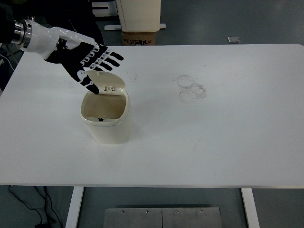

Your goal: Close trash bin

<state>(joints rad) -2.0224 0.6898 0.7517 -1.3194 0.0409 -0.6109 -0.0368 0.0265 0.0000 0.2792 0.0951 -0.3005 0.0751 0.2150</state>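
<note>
The robot's black-and-white left hand (85, 59), fingers spread and holding nothing, reached in from the upper left and covered much of the raised, rounded cream lid (110, 84); whether it touched the lid I cannot tell. That lid was hinged at the far rim of the small cream plastic trash bin (107, 123), which stood open on the left part of the white table (213, 142). Faint ring-shaped smudges (191, 88) marked the tabletop well to the bin's right.
</note>
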